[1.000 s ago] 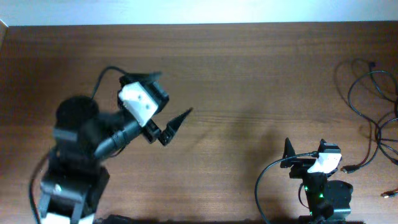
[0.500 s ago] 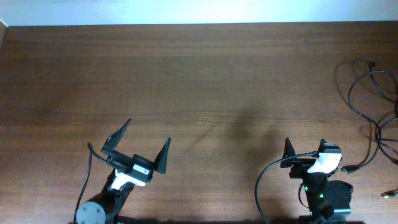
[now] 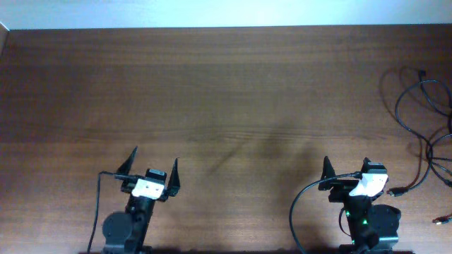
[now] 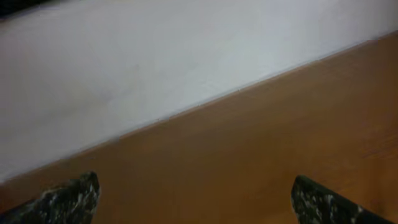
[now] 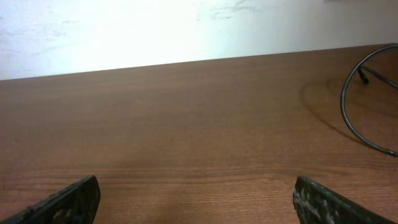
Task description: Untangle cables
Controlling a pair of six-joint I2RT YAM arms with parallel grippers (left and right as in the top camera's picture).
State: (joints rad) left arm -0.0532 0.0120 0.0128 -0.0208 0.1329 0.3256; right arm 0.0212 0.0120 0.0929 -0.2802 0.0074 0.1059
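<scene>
The cables [image 3: 422, 120] are thin black cords lying as loose loops at the table's far right edge. One small plug end [image 3: 395, 190] lies near my right arm, and a gold-tipped end [image 3: 443, 221] lies at the right front. One loop also shows in the right wrist view [image 5: 351, 106]. My left gripper [image 3: 153, 166] is open and empty at the front left, far from the cables. My right gripper [image 3: 347, 169] is open and empty at the front right, left of the cables. Both wrist views show wide-spread fingertips [image 4: 68, 198] [image 5: 71, 198] over bare wood.
The brown wooden table [image 3: 233, 92] ends at a white wall [image 3: 226, 13] along the back. Each arm's own thicker black wire runs beside its base, the right one [image 3: 300, 204] curving down to the front edge.
My left arm has swung back from the middle left of the table to the front edge, with its gripper still open. The right arm and the cables have not moved.
</scene>
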